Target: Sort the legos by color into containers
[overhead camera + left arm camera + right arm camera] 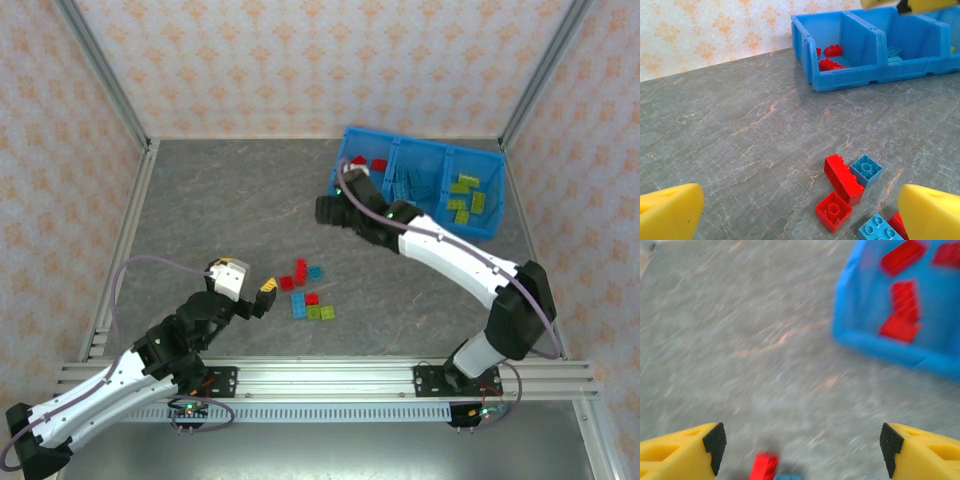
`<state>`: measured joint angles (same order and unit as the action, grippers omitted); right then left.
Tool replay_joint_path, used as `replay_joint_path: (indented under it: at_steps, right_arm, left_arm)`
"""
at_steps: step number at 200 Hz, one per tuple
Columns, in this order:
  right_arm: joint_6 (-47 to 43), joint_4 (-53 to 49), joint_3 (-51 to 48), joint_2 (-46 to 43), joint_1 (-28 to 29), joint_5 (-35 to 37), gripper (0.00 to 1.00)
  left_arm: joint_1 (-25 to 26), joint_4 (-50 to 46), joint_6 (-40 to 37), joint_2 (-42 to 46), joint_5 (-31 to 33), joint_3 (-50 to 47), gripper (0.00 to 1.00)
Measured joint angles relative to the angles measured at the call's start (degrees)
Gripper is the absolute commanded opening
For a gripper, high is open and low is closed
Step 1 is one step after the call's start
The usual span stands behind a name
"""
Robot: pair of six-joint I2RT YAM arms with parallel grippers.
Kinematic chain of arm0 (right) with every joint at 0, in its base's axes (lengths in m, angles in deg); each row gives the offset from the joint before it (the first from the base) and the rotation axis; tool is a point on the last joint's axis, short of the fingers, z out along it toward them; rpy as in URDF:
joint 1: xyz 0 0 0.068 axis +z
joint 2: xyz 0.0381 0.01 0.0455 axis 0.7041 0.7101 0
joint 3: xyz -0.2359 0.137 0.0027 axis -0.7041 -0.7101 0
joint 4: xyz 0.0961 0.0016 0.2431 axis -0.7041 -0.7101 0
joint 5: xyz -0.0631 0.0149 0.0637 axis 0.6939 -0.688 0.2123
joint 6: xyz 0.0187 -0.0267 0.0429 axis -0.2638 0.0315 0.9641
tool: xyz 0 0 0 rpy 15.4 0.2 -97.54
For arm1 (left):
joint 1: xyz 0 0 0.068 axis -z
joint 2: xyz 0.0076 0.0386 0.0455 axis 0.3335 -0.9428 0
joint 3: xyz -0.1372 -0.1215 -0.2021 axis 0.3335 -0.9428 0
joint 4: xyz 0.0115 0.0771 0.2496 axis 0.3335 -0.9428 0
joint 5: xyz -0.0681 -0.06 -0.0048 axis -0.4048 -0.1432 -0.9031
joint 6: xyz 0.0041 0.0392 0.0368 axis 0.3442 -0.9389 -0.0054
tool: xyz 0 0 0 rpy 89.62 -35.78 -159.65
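The containers are three compartments of one long blue bin [420, 205] at the back right: red legos [368, 165] in the left one, blue legos [415, 183] in the middle, lime green legos [468, 195] in the right. Loose red, blue and green legos [305, 290] lie mid-table. My left gripper [250, 283] stands open just left of them, a long red brick [842, 179] and a blue brick [866, 170] ahead of its fingers [670, 212]. My right gripper [800, 447] is open and empty, hovering by the bin's near-left corner [880, 347].
Patterned walls and metal posts enclose the grey stone-look table [230, 210]. An aluminium rail [320, 375] runs along the near edge. The right arm [450, 255] stretches diagonally from its base towards the bin. The right wrist view is motion-blurred.
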<state>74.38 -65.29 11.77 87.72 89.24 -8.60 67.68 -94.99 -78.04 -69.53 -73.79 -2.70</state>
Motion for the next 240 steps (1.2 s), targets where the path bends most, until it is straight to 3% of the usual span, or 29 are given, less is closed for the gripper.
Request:
replay_joint_path:
  at_steps: [36,81,199,240]
  right_arm:
    - [4.74,-0.61,-1.97,7.39,6.4,-2.58,0.78]
    - [8.81,-0.83,-3.63,14.91,9.31,-3.63,0.52]
    - [10.56,0.59,-5.14,18.67,9.16,-3.82,0.54]
    - [11.08,1.53,-4.92,20.63,9.27,-3.13,0.41]
  left_arm:
    - [0.0,0.04,-0.02,-0.17,-0.37,0.0,1.0]
    - [0.0,0.02,-0.17,-1.92,-1.75,0.02,1.0]
    - [0.0,0.02,-0.17,-1.88,-1.97,0.0,1.0]
    - [0.0,0.02,-0.17,-1.88,-1.97,0.0,1.0]
